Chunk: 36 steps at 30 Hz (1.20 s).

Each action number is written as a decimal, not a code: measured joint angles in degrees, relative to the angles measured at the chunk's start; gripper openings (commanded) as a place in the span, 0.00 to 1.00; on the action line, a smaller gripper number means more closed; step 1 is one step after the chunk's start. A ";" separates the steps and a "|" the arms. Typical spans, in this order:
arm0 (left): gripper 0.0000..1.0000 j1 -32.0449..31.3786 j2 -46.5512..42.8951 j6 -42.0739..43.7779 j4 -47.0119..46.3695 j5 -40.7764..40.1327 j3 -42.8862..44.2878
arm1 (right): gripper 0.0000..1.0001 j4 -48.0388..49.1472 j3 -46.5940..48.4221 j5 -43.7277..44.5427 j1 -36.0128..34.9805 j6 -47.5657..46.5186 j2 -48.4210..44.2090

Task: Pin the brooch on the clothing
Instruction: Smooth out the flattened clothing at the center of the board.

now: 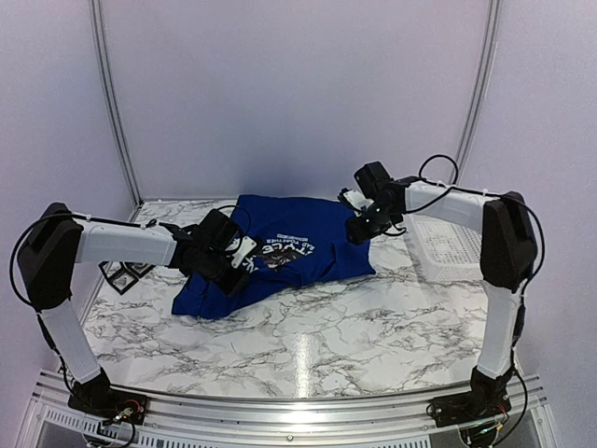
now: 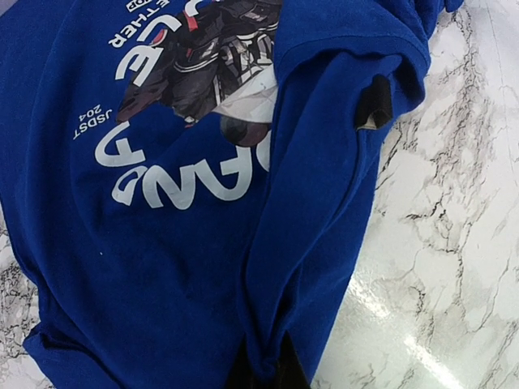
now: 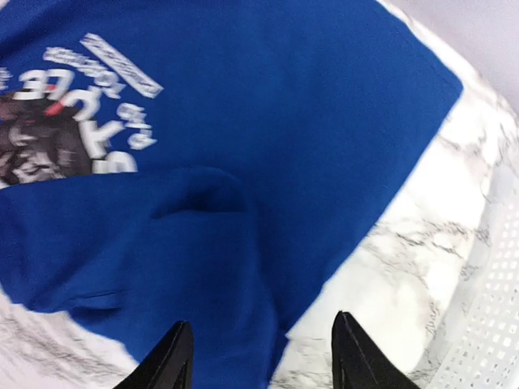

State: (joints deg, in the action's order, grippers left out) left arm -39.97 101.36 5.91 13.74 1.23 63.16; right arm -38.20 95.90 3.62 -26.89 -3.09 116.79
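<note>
On the marble table [image 1: 373,327], a blue T-shirt [image 1: 308,245] lies rumpled, print facing up. The left gripper [image 2: 261,377] is clamped on a fold of it; the right gripper [image 3: 261,352] hovers above its edge, fingers apart.

Robotics lab test cell, viewed from above and behind its twin arms

A left arm [image 1: 121,245] and a right arm [image 1: 504,243], both black and white, are bolted side by side to an aluminium rail [image 1: 280,411] at the near edge of a marble-patterned table [image 1: 373,327], with black cables [image 1: 438,163] looping loose at their joints and bases. Plain pale panel walls [image 1: 298,93], held in slim metal frame posts [image 1: 112,103], box the bench in at the back and on both sides. A white perforated basket [image 1: 448,247] stands at the table's right edge and a blue T-shirt [image 1: 308,233] lies on the surface; wrist-mounted cameras look down on the same cloth and marble, marking this as an enclosed experimental booth
</note>
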 measured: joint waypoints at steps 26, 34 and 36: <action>0.00 0.00 -3.28 -2.71 -0.55 1.95 -4.76 | 0.00 6.40 -9.57 11.19 -4.00 6.73 -3.87; 0.00 -3.76 -14.88 -5.40 3.02 2.34 -9.75 | 0.00 -5.27 -19.91 4.61 -1.64 8.57 -21.44; 0.00 -5.35 -16.50 -6.21 4.57 2.56 -10.08 | 0.00 -9.22 -21.99 2.21 -1.29 9.29 -24.79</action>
State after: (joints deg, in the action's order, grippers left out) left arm -45.32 84.86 -0.30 18.31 3.79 53.08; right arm -47.42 73.91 5.82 -28.18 6.20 92.01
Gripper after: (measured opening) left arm 0.017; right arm 0.002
